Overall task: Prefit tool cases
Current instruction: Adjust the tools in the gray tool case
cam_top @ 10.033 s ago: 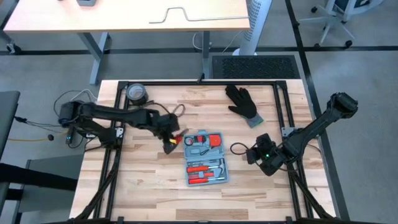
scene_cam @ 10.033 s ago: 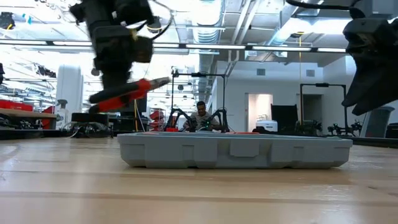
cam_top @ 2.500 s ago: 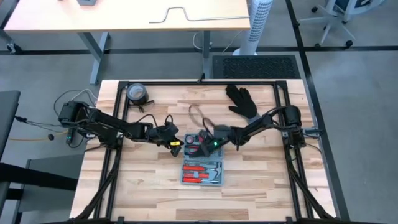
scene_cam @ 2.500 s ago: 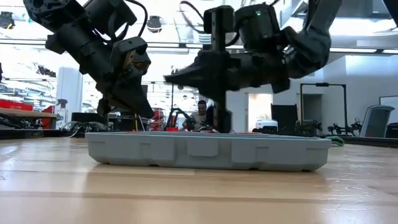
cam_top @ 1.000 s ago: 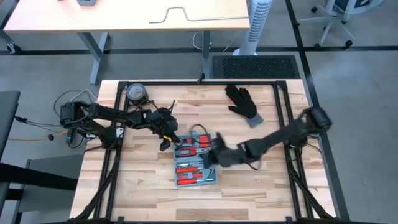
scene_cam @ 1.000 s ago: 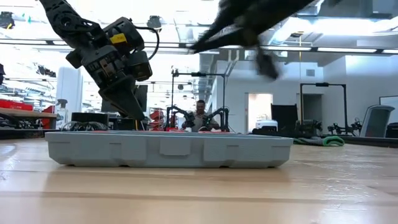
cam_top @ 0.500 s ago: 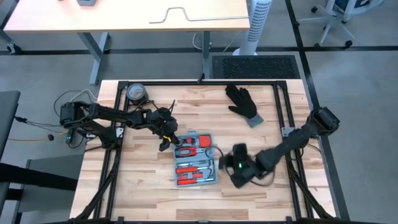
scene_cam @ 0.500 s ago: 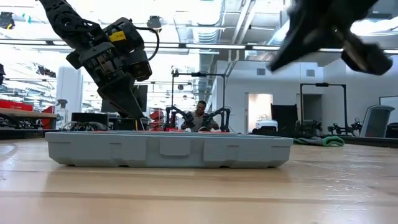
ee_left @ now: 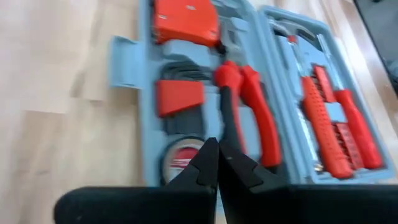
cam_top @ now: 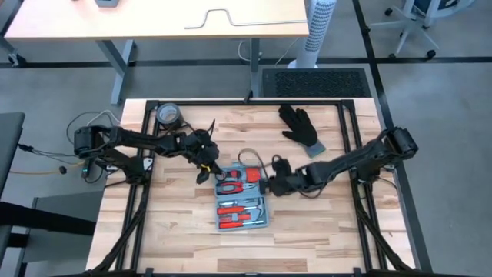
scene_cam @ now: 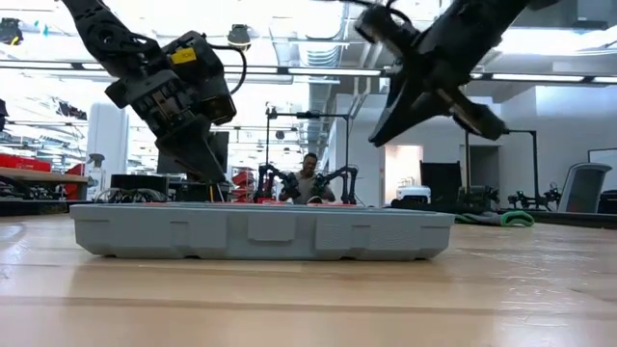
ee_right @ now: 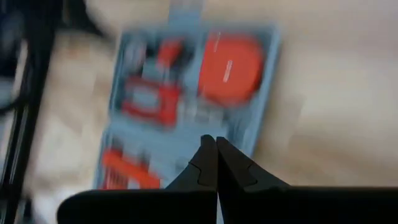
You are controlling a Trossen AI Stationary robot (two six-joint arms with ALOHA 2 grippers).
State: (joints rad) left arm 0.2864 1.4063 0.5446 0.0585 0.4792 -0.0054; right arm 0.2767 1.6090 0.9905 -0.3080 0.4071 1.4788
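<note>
Now both closed hands flank open tool case: left hand, right hand.

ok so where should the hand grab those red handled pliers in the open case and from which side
Judging from the pictures, grip the pliers across both red handles at mid-length, coming straight down from above. They lie flat in a moulded recess of the tool case, so only their top is exposed. The left hand, fingers together, sits just over them and would need to open first.

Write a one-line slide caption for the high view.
Both grippers, left and right, fingers shut, flank the open tool case on the table.
</note>
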